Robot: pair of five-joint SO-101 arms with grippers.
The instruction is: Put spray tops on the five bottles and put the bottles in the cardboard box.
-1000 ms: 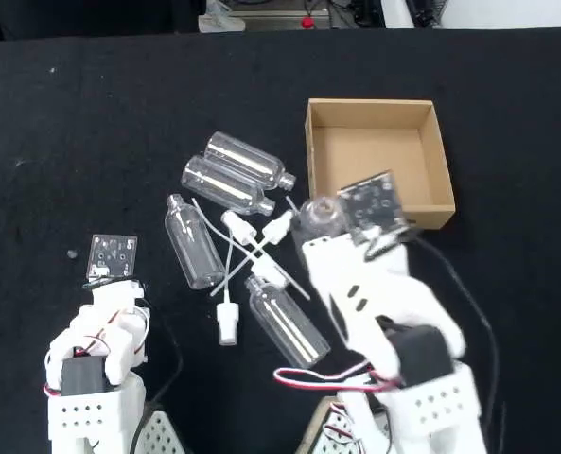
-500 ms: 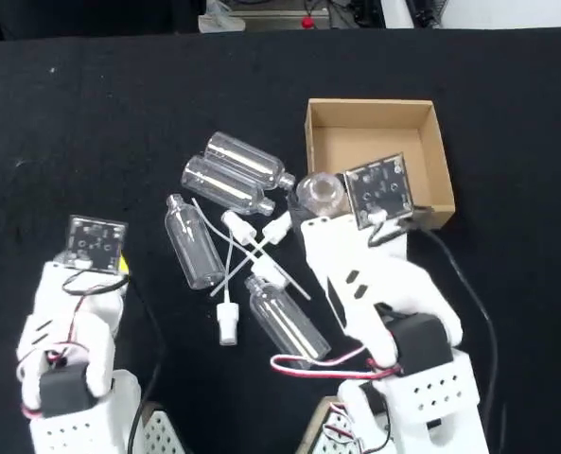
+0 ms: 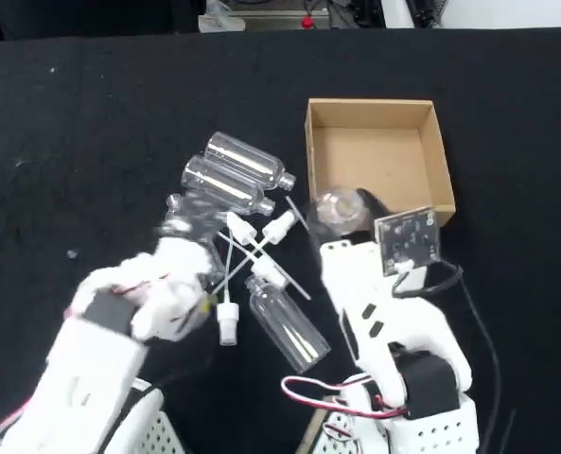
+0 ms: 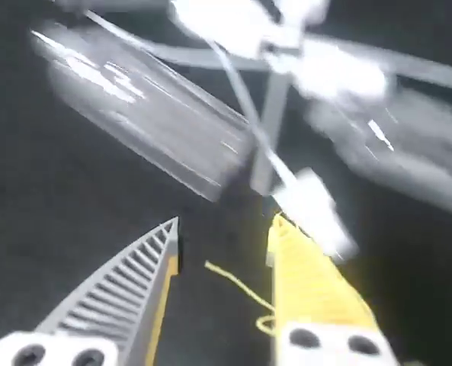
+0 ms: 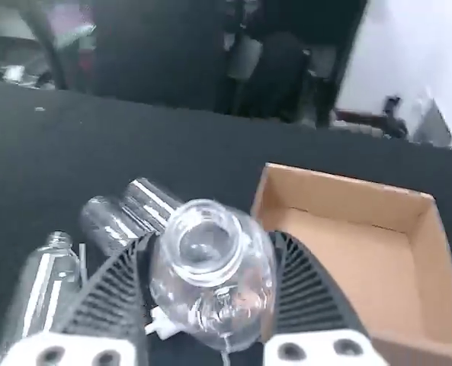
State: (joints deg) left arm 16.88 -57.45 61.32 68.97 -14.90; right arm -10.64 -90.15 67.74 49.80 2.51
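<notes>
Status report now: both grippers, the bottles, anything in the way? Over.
Right gripper shut on upright capless bottle near cardboard box. Left gripper open, low over loose spray tops. Other four bottles lie capless nearby.

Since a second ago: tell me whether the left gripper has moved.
Yes. In the high view the left gripper has swung toward the cardboard box, up to the loose bottles.

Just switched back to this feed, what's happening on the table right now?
The right end effector is shut on a clear bottle, neck up with no spray top on, near a corner of the cardboard box. The left end effector hangs open over the loose spray tops. The other bottles lie uncapped on the table; none is boxed yet.
</notes>
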